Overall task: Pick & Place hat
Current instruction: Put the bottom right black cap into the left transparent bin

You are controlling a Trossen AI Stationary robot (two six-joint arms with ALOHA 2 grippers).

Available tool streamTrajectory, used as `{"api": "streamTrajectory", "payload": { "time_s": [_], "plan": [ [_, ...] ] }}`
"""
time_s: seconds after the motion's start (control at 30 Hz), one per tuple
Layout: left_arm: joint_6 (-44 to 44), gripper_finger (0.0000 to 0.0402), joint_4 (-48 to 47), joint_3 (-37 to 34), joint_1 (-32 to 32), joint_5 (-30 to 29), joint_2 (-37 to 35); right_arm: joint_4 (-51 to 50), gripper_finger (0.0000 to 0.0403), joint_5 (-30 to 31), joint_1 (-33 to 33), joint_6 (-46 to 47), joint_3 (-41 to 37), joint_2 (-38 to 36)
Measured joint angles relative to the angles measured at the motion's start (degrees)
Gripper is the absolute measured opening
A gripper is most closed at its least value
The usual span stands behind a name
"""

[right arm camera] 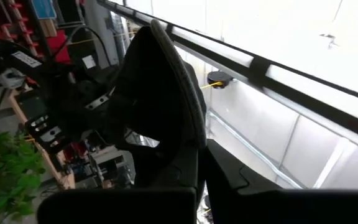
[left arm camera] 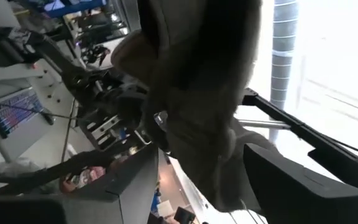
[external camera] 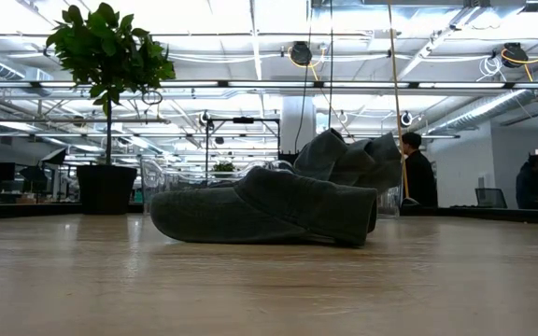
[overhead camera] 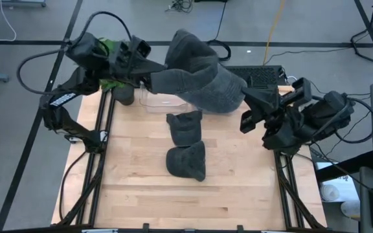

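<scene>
A big dark grey knit hat [overhead camera: 203,74] hangs high above the table's far side, spread between both grippers. My left gripper [overhead camera: 153,81] is closing on its left end, and my right gripper [overhead camera: 245,97] is shut on its right end. Two more dark grey hats lie flat on the table, one at mid-table [overhead camera: 185,126] and one nearer [overhead camera: 188,160]. The low view shows these two hats [external camera: 269,210] but not the lifted one. My left gripper is closing on the hat's left edge [left arm camera: 197,155] with its two fingers [left arm camera: 117,193], coming level from the table's left. The hat is lifted clear of the table. How many layers are between the fingers cannot be told. My right gripper pinches the hat's right rim [right arm camera: 194,140] between its fingers [right arm camera: 166,180], coming level from the table's right. The rim stands on edge in the hold and the hat is clear of the table.
A clear plastic bin [overhead camera: 160,100] stands at the table's far side, below the lifted hat. A potted plant [overhead camera: 118,87] stands by the far left corner and shows tall in the low view [external camera: 110,103]. A keyboard [overhead camera: 261,76] lies beyond the far edge.
</scene>
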Motion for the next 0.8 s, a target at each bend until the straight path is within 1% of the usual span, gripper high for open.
{"api": "streamTrajectory", "payload": {
  "time_s": [0.13, 0.2, 0.3, 0.37, 0.43, 0.6, 0.63, 0.8],
  "plan": [
    [-0.04, 0.0239, 1.22, -0.04, -0.96, 0.28, 0.70, -2.36, 0.0000, 0.08, -0.86, 2.72, -0.24, 0.35],
    [-0.01, 0.0235, 1.13, -0.04, -1.41, 1.37, 0.73, -3.31, 0.0000, 0.14, -1.35, 3.66, -0.68, 0.40],
    [0.17, 0.0215, 1.09, -0.04, -2.31, 2.80, 0.76, -4.18, 0.0000, 0.20, -1.95, 4.13, -1.34, 0.38],
    [0.22, 0.0189, 1.07, -0.04, -3.08, 2.84, 0.76, -4.20, 0.0000, 0.19, -2.13, 3.82, -1.74, 0.38],
    [1.01, 0.0152, 1.02, -0.04, -3.56, 3.17, 0.76, -4.25, 0.0000, 0.27, -2.13, 2.79, -1.90, 0.38],
    [4.35, 0.0029, 0.56, -0.04, -4.06, 4.14, 0.76, -3.91, 0.0000, 0.35, -1.88, 2.09, -1.90, 0.35],
    [5.31, 0.0020, 0.44, -0.04, -4.06, 4.65, 0.76, -3.82, 0.0000, 0.44, -1.56, 1.92, -1.90, 0.35],
    [8.88, 0.0020, -3.94, -0.04, -3.95, 5.97, 0.71, -3.32, 0.0006, 0.54, 0.41, 1.18, -1.90, 0.35]
  ]
}}
